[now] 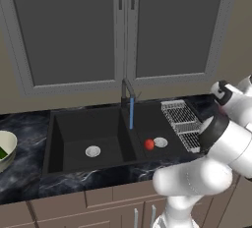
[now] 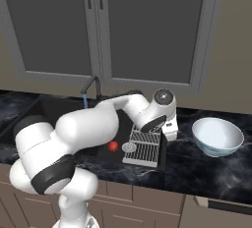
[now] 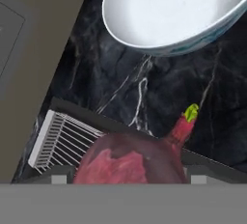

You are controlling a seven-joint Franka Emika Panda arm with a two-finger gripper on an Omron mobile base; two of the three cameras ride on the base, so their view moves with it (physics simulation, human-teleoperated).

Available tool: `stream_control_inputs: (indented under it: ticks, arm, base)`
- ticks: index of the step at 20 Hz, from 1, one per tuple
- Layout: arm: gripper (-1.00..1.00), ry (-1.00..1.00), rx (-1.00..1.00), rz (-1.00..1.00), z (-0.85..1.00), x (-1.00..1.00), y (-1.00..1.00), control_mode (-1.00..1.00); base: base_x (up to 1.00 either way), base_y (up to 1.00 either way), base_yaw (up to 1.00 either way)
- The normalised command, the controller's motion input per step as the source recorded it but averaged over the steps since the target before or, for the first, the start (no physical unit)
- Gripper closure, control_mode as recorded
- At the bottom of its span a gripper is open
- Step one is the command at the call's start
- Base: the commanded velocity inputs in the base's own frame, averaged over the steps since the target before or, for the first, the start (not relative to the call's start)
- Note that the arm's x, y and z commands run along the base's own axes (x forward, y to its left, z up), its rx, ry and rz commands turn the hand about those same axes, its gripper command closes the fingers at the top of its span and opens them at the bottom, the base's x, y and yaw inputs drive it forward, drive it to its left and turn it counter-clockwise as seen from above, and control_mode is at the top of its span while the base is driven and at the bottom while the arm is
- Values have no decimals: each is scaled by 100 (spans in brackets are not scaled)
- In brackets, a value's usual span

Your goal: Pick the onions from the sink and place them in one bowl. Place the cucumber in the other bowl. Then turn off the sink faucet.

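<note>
In the hand view a dull pinkish-red onion (image 3: pixel 130 162) with a green tip sits between the fingertips, with my gripper (image 3: pixel 126 179) shut on it. The small white bowl with a bluish outside (image 3: pixel 173 10) lies just beyond it. From the right base view, the gripper (image 2: pixel 170 128) hangs over the counter left of that bowl (image 2: pixel 217 136). A bright red-orange onion (image 1: pixel 149 144) rests in the right basin of the black sink (image 1: pixel 88 124), beside its drain. The cucumber (image 1: pixel 2 152) lies in the cream bowl (image 1: pixel 9 141) at the far left.
Water runs in a blue stream (image 1: pixel 131 113) from the faucet (image 1: pixel 127 90) over the divider. A wire rack (image 2: pixel 145 146) covers the sink's right end, under the arm. A grey-framed window rises behind the dark marble counter (image 2: pixel 197 173).
</note>
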Motion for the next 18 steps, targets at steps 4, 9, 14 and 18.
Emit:
stream_control_inputs:
  ticks: [4,9,14,18]
  arm:
    - [100,-1,5,-5,16,19,-45,-100]
    - [100,0,0,-9,0,23,-42,-100]
    - [100,0,-1,-14,0,10,-46,-100]
    - [100,-1,-3,-15,-7,1,-40,-100]
  base:
    - [0,0,0]
    - [0,0,0]
    - [0,0,0]
    - [0,0,0]
